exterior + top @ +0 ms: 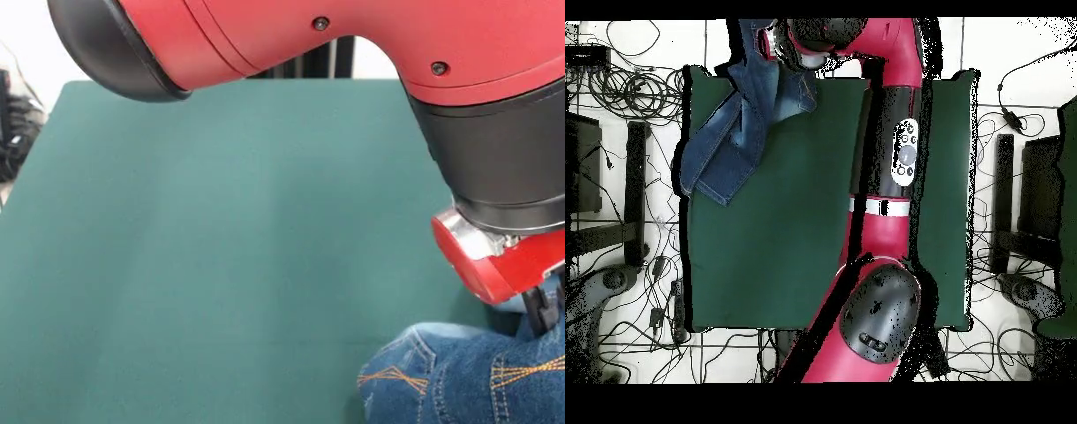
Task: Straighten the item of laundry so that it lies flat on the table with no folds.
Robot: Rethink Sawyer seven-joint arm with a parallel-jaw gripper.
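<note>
The item of laundry (468,375), a small pair of blue jeans with orange pocket stitching, lies bunched at the near right of the green table (221,247). My gripper (540,311) hangs under the red wrist at the right edge, its black fingertips (535,307) pressed into the denim, shut on it. In the overhead view the jeans (730,135) stretch from the table's top left corner up to the gripper (777,45). One leg trails diagonally down over the table (785,240) and its left edge. The waistband part is raised and folded.
My red arm (890,180) runs up across the right half of the table in the overhead view. Cables (625,90) and black stands (635,180) surround the table on the floor. More cables (18,124) show at the front view's left edge.
</note>
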